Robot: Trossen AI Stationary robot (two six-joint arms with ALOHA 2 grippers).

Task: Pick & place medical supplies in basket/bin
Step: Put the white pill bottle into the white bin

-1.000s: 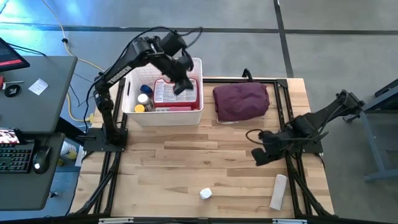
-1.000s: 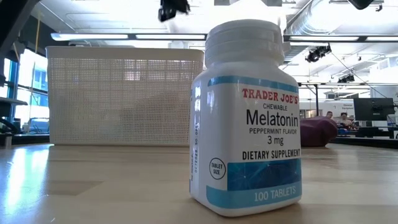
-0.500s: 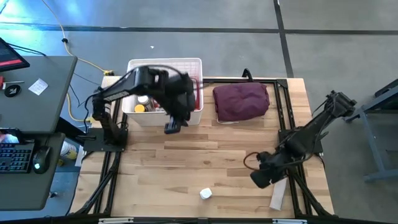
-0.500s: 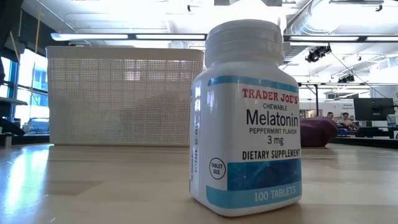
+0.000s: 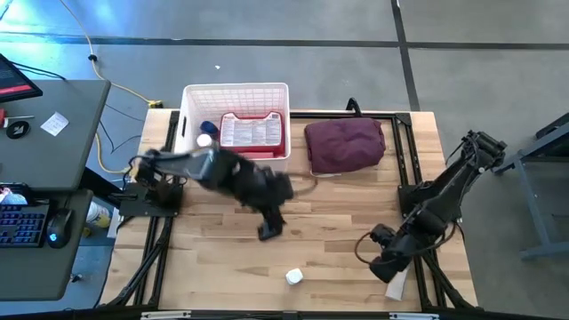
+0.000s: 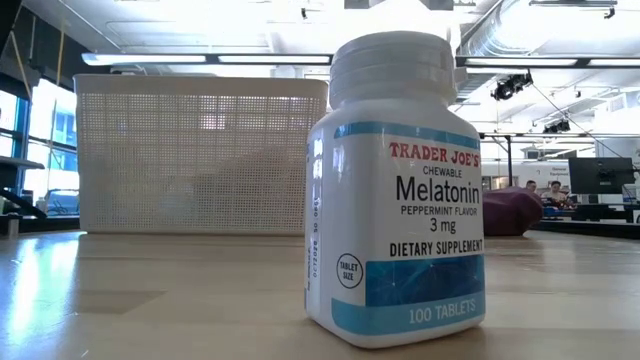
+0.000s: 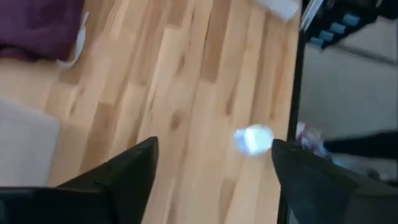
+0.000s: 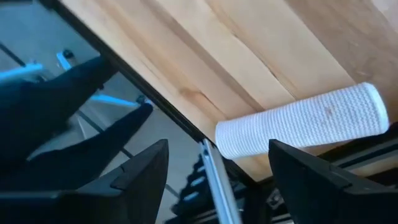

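Note:
The white basket [image 5: 233, 98] stands at the far left of the table and holds a red first-aid case [image 5: 252, 132] and small bottles [image 5: 205, 135]. A white melatonin bottle [image 5: 294, 276] stands upright on its base near the front edge, filling the low view [image 6: 395, 190]. A white ribbed roll [image 8: 305, 121] lies on its side at the near right edge. My left gripper [image 5: 270, 229] hangs open over the table's middle, the bottle [image 7: 254, 138] ahead of it. My right gripper [image 5: 384, 265] hangs part open near the roll, well above the table.
A maroon cloth bundle [image 5: 345, 145] lies at the far right beside the basket. Black frame rails [image 5: 418, 178] run along the table's sides. Bare wood lies between the basket and the bottle. A desk with a keyboard [image 5: 22, 222] stands left of the table.
My left gripper has swung from above the basket toward the table's near edge and middle, ending over bare wood short of the bottle. My right gripper has gone toward the near edge and down, still well above the white roll.

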